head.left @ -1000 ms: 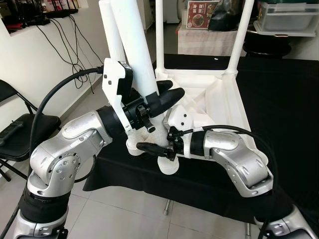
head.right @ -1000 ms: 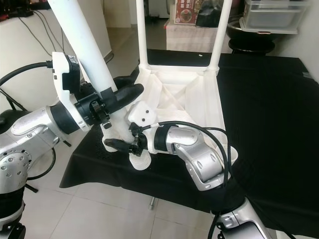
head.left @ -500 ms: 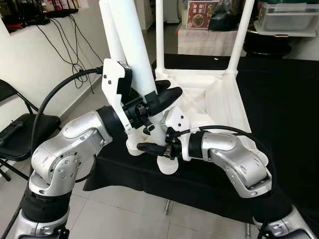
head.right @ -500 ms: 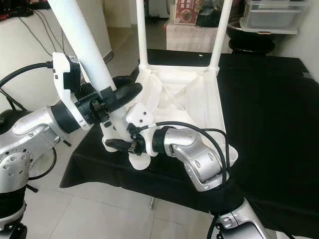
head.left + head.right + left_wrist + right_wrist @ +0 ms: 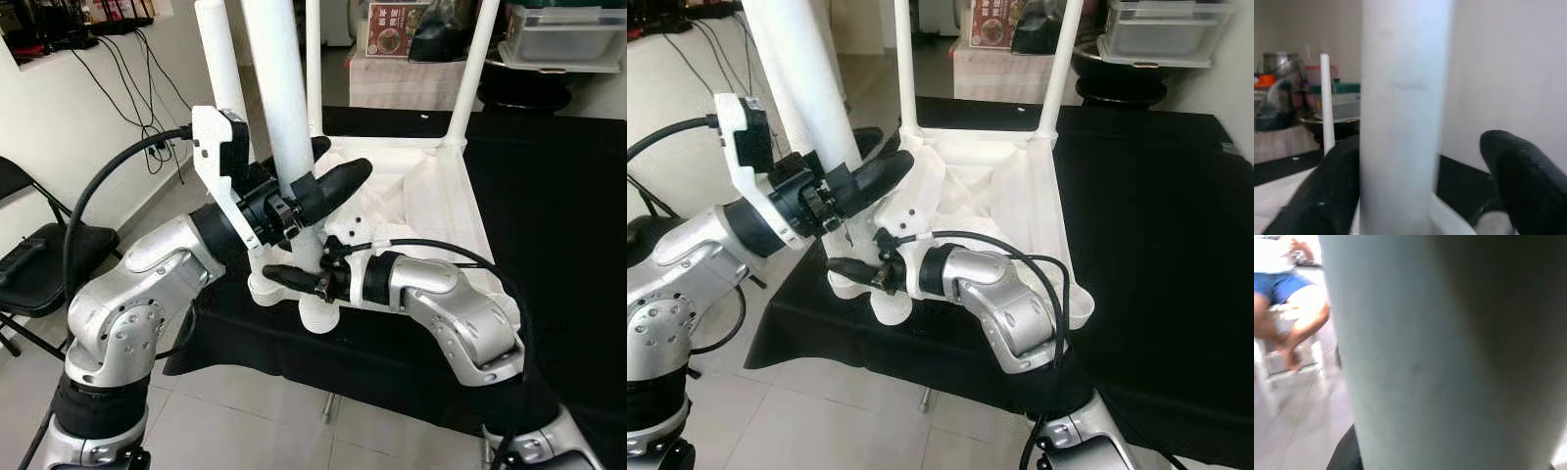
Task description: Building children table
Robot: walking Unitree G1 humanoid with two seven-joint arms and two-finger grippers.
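Here the white tabletop [image 5: 431, 206] lies upside down on a black cloth [image 5: 549, 225], its ribbed underside facing up, with two slim legs [image 5: 477, 69] already standing in the far corners and a third leg [image 5: 220, 73] upright at the near left corner. The left gripper [image 5: 318, 176] surrounds a fourth, thick white leg [image 5: 279, 88] about its lower part, one black finger on each side of the tube and open around it; in the left wrist view the leg [image 5: 1400, 127] rises between the two dark fingers [image 5: 1528, 181], the right-hand one well clear of it. The leg stands almost upright, tilted slightly, and its round lower end hangs free in front of the near edge of the tabletop, just beside the third leg's base. The right gripper [image 5: 294, 279] reaches in from the right, low against the foot of the held leg, just above its free end; its fingers lie close around the tube, though whether they pinch it I cannot tell. In the right wrist view the leg [image 5: 1440, 357] looms very near and blurred, and beyond it a seated person's bare legs [image 5: 1298, 328] show beside a white stool. A black folding chair [image 5: 29, 255] stands by the wall to the left, and boxes [image 5: 558, 34] sit on a table behind.
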